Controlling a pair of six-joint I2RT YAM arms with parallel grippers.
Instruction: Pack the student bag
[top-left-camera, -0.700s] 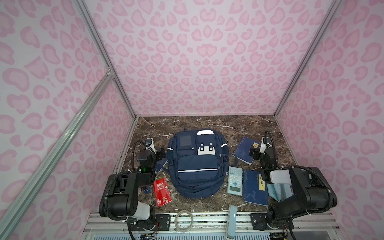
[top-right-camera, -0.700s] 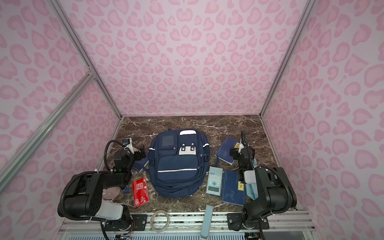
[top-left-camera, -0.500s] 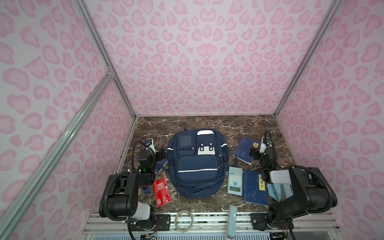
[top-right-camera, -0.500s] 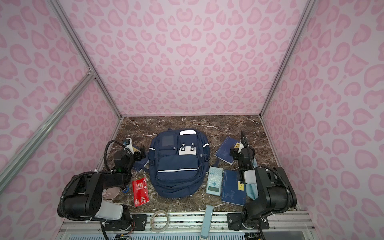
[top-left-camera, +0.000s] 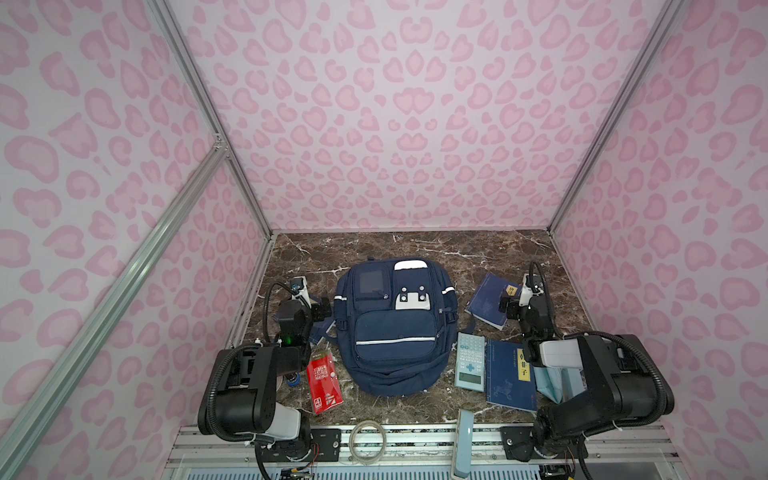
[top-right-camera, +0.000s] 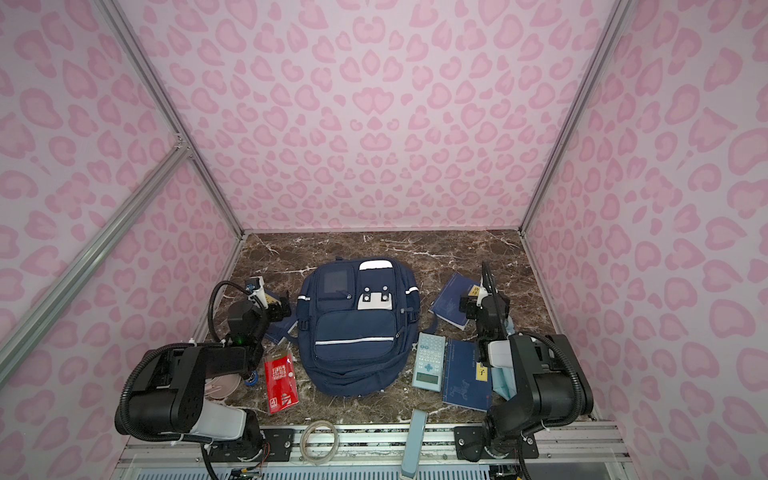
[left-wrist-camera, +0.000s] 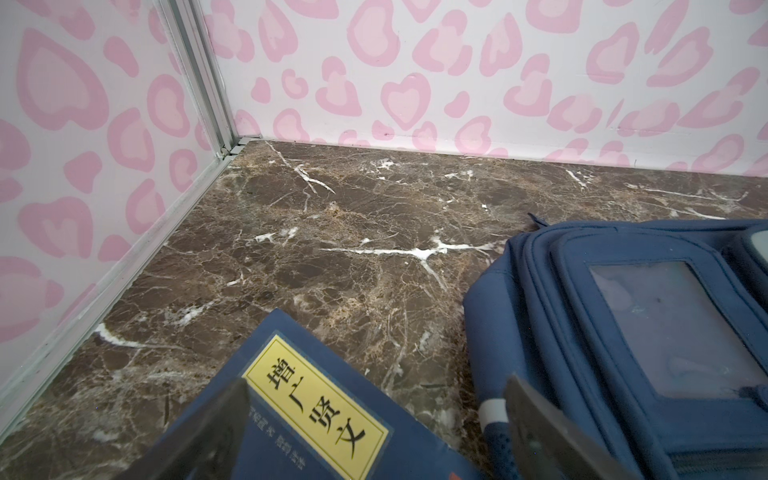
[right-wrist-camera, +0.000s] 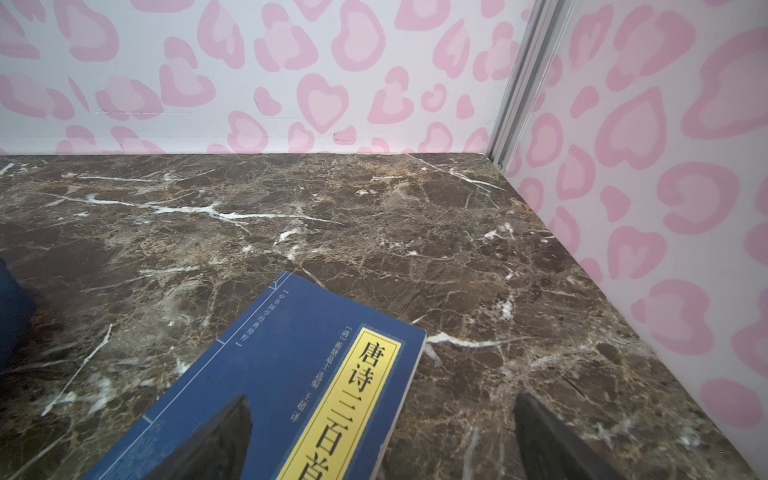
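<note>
The navy student bag lies flat in the middle of the marble floor, front pockets up and zipped shut; its top corner shows in the left wrist view. My left gripper hovers open by the bag's left side, over a dark-blue book with a yellow label. To the right of the bag, my right gripper stands open above the edge of another dark-blue book. Neither gripper holds anything.
A light-blue calculator and a third blue book lie right of the bag. On the bag's left lie a red packet and a blue tape roll. Pink walls close in on three sides. A cable ring rests on the front rail.
</note>
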